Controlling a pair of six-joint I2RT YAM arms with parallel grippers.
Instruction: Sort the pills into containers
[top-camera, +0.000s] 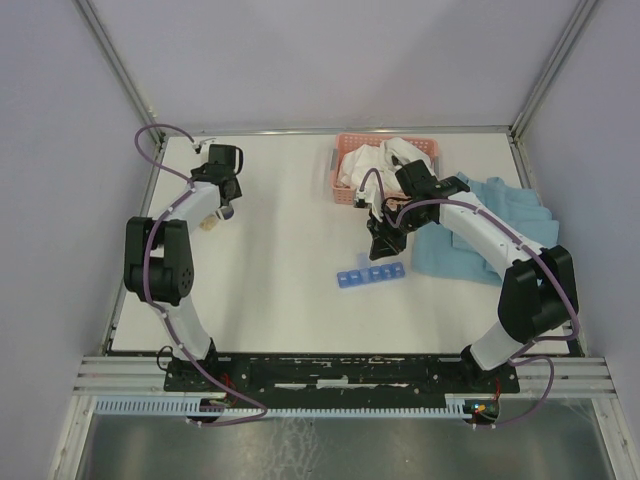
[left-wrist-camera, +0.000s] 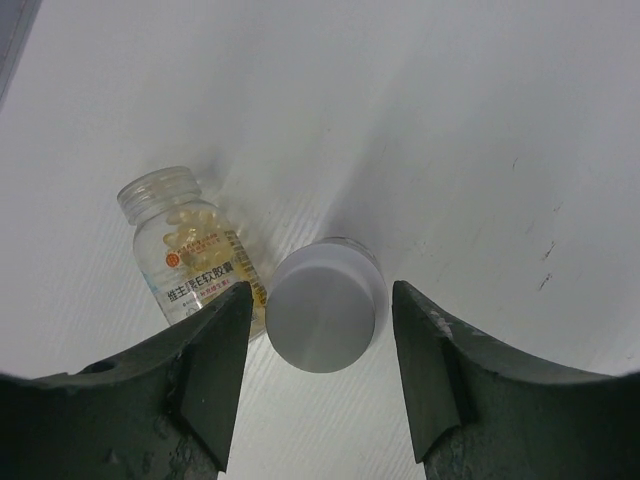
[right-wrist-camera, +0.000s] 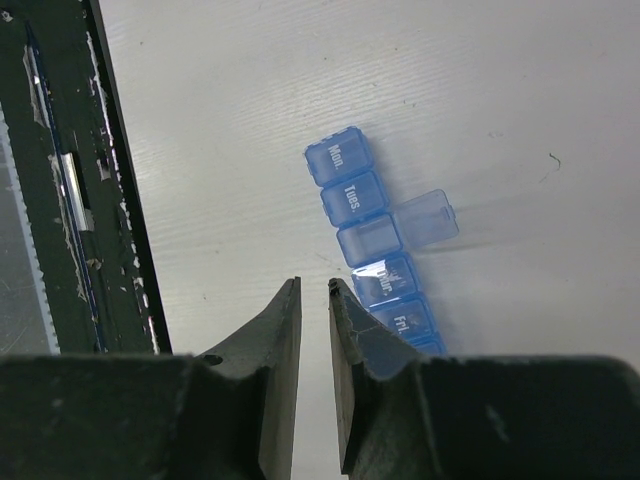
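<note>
The blue pill-organiser strip (top-camera: 370, 276) lies mid-table. In the right wrist view it (right-wrist-camera: 372, 232) shows day labels, and its third compartment stands open with the lid (right-wrist-camera: 425, 218) flipped aside. My right gripper (top-camera: 385, 240) (right-wrist-camera: 314, 285) hangs near the strip, its jaws almost closed on nothing. A small clear bottle (left-wrist-camera: 190, 255) of yellow softgel pills lies uncapped on its side at the far left (top-camera: 208, 223). A second, white-capped bottle stands beside it. My left gripper (top-camera: 222, 207) (left-wrist-camera: 320, 295) is open above the cap, which sits between its fingers.
A pink slotted basket (top-camera: 345, 165) of white cloth stands at the back centre-right. A light blue towel (top-camera: 490, 225) lies to its right, under the right arm. Metal frame posts line the back corners. The dark base rail (right-wrist-camera: 60, 180) runs along the table's near edge.
</note>
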